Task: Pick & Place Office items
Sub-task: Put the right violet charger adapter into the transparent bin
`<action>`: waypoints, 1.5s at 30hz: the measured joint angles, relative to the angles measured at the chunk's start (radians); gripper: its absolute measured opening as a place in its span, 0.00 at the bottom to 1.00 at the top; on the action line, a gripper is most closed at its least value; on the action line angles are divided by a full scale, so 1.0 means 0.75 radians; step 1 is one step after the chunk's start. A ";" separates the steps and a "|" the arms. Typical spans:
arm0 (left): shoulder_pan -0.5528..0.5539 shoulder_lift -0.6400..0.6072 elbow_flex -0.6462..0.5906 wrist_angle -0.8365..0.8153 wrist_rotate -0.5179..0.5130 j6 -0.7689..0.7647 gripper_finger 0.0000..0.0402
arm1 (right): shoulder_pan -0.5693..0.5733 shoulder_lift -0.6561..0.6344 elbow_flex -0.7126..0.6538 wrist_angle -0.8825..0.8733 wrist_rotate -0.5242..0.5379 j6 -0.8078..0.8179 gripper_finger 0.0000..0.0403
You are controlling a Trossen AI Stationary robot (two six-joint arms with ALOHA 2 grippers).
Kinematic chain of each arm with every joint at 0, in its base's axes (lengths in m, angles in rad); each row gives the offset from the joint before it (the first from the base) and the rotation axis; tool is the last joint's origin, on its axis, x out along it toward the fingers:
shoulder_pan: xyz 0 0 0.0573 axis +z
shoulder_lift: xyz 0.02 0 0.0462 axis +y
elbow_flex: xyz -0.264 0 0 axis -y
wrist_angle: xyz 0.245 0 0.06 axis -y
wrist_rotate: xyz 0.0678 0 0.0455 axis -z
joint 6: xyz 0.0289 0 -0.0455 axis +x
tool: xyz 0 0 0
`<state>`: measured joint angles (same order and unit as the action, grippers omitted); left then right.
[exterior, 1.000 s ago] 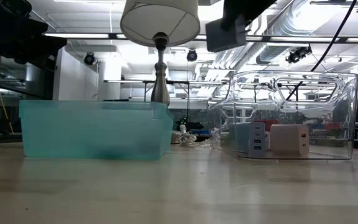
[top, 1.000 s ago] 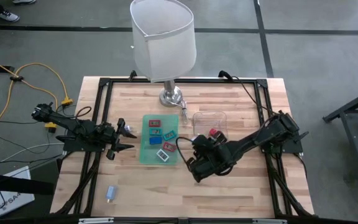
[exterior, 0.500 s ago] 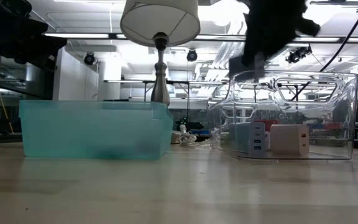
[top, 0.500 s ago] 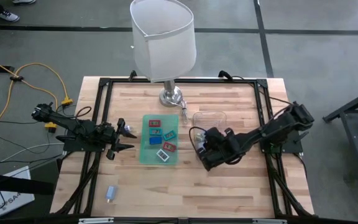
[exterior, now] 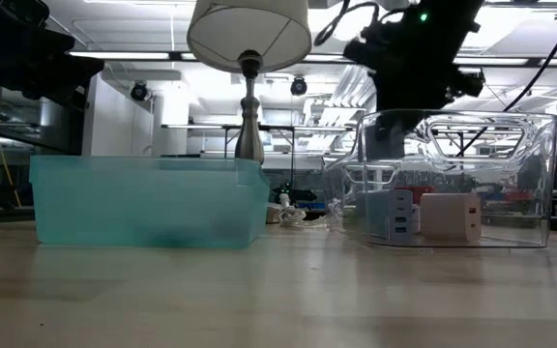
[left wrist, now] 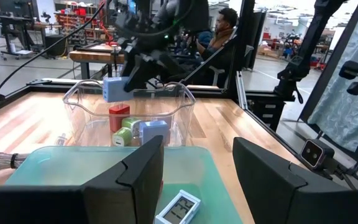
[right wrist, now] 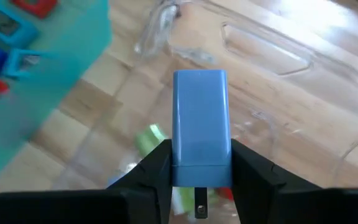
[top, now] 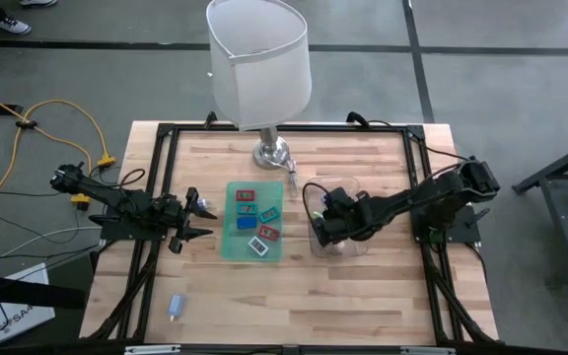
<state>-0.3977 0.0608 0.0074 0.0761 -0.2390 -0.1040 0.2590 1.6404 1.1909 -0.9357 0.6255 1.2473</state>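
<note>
Right tool [right wrist: 197, 174]: squeezes a light blue block [right wrist: 199, 127] above the clear tray [top: 355, 187].
Left tool [top: 197, 219]: open, holds nothing, at the desk's [top: 363, 286] 9 o'clock side.

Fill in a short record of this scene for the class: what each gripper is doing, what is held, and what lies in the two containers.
right gripper: shut on light blue charger, above clear tray
left gripper: open, empty, beside green tray
clear tray contents: red block, green and pale blue pieces
green tray contents: small flat items
</note>
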 joint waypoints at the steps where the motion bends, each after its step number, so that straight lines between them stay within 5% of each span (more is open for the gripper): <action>1: 0.000 0.000 0.000 0.000 0.000 0.000 0.46 | -0.010 0.004 -0.003 0.000 0.001 -0.014 0.29; 24: 0.000 0.000 0.000 0.001 0.000 0.000 0.46 | -0.169 0.234 0.000 0.216 -0.036 -0.123 0.30; 45: 0.000 0.004 0.000 0.000 0.000 0.000 0.46 | -0.183 0.260 -0.001 0.236 -0.099 -0.124 0.35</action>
<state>-0.3977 0.0635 0.0074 0.0762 -0.2391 -0.1039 0.1219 1.8355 1.1900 -0.7589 0.5510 1.1542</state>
